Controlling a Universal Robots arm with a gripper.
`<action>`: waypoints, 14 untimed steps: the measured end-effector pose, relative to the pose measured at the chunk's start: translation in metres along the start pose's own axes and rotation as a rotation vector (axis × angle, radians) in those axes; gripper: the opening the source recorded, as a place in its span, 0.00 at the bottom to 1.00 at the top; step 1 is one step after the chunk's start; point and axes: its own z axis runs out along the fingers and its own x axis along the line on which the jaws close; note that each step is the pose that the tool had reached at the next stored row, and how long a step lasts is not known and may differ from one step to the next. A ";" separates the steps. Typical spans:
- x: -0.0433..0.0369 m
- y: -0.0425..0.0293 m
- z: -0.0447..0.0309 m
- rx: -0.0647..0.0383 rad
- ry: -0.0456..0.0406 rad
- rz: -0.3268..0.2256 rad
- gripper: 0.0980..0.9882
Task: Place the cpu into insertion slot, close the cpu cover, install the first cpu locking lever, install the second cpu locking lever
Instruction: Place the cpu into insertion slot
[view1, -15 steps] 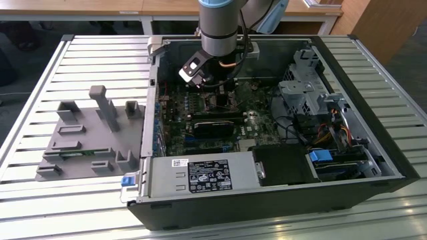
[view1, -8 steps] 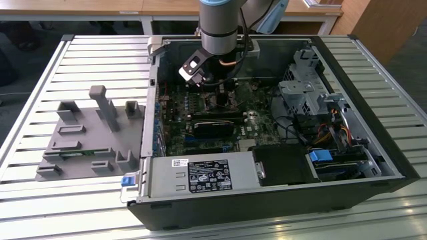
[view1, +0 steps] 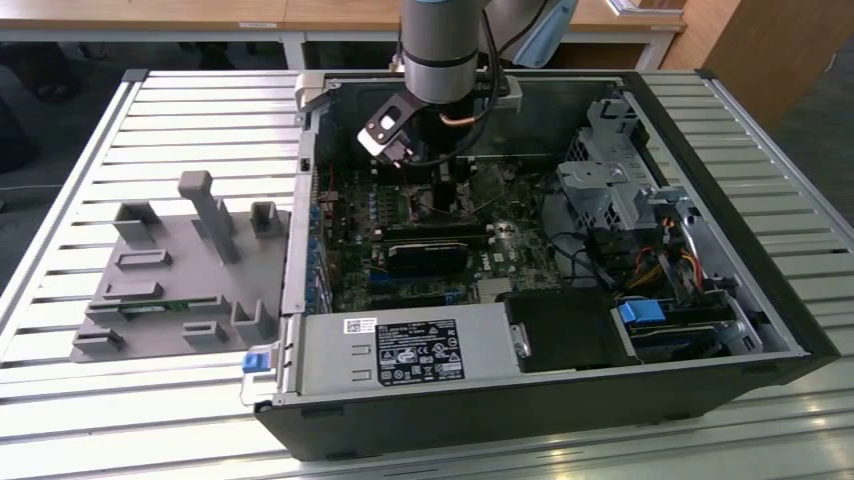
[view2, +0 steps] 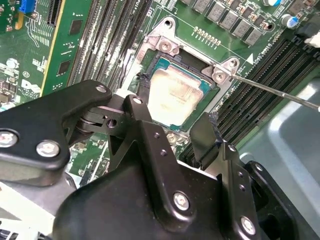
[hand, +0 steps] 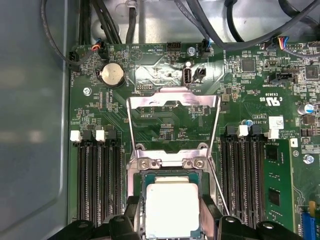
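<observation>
The cpu, a silver-topped square chip, lies flat in the insertion slot on the green motherboard. My gripper is low inside the computer case, one black finger on either side of the chip. Both fingers are clear of the chip's edges. The cpu cover, a silver frame with a square cut-out, stands swung open away from the socket. A thin metal locking lever angles out beside the socket, unlatched.
Black memory slots flank the socket on both sides. In the open case, cables and drive bays sit on the exterior view's right and the power supply is in front. A grey fixture lies on the slatted table.
</observation>
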 end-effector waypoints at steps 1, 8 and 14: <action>0.0000 0.0003 -0.0005 0.002 -0.0001 0.000 0.56; -0.0021 0.0022 -0.0023 0.016 0.0024 0.000 0.34; -0.0040 0.0026 -0.0032 0.022 0.0112 0.001 0.08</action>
